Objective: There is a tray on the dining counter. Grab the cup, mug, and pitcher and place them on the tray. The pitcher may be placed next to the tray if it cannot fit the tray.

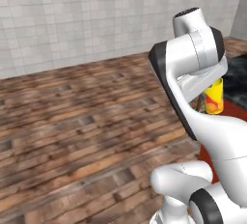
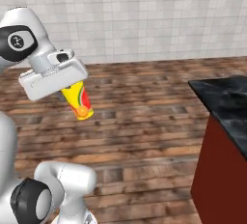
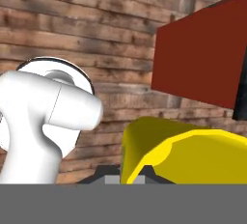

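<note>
1. Left base view: the arm is folded up high, and the yellow cup (image 1: 214,96) hangs just below the hand, partly hidden behind the wrist and forearm. The fingers themselves are hidden here, but the cup hangs in mid-air well above the wooden floor (image 1: 82,121), so I judge it to be carried. Beyond the hand, a dark strip of the dining counter (image 1: 237,80) shows at the picture's right edge.

2. Right base view: the gripper (image 2: 67,91) is closed on the cup (image 2: 78,101), which sticks out below the hand, tilted, with its red-orange mark facing the camera. The dining counter (image 2: 226,100), black-topped on a red base, lies well apart from the gripper, off to the far side of the picture. The tray is not to be seen from here.

3. Hand view: the cup's (image 3: 185,155) yellow rim and wall sit right against the fingers at the bottom. Ahead of the gripper is the counter's red base (image 3: 200,61), over floor planks.

4. The step in hand looks like carrying the cup to the tray. To do it well, I would keep the grip firm, bring the cup back upright before lowering, approach the counter from above its edge rather than from the side, and release only once the base rests flat inside the tray's rim, leaving room for the mug and pitcher.
</note>
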{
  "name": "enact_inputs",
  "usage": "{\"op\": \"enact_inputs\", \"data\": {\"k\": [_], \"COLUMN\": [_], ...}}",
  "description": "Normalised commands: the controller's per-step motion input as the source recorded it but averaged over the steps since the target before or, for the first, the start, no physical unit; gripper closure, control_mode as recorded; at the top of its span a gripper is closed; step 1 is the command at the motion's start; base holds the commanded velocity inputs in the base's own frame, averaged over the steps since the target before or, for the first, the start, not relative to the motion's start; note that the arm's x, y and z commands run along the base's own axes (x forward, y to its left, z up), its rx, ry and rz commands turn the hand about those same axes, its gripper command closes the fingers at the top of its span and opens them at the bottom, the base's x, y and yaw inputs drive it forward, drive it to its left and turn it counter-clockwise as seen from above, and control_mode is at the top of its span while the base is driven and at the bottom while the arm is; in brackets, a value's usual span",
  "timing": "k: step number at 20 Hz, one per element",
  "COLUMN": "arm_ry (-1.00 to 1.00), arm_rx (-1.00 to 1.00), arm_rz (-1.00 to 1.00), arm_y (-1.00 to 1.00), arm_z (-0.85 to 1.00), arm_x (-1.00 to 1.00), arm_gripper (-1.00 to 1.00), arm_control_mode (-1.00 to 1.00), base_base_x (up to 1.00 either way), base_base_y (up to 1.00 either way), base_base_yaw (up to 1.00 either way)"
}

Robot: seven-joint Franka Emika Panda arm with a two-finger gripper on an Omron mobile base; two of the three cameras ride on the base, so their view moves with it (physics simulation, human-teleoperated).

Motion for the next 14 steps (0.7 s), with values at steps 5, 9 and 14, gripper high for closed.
{"op": "enact_inputs", "data": {"k": [5,9,14], "arm_ry": [0.00,0.00,0.00], "arm_rx": [0.00,0.00,0.00], "arm_rz": [0.00,0.00,0.00], "arm_y": [0.00,0.00,0.00], "arm_z": [0.00,0.00,0.00], "arm_x": [0.00,0.00,0.00], "arm_gripper": [1.00,1.00,1.00], "arm_control_mode": [1.00,1.00,1.00], "base_base_x": [1.00,1.00,1.00], "base_base_y": [0.91,0.84,0.65], "base_base_yaw": [-0.16,-0.18,-0.36]}}
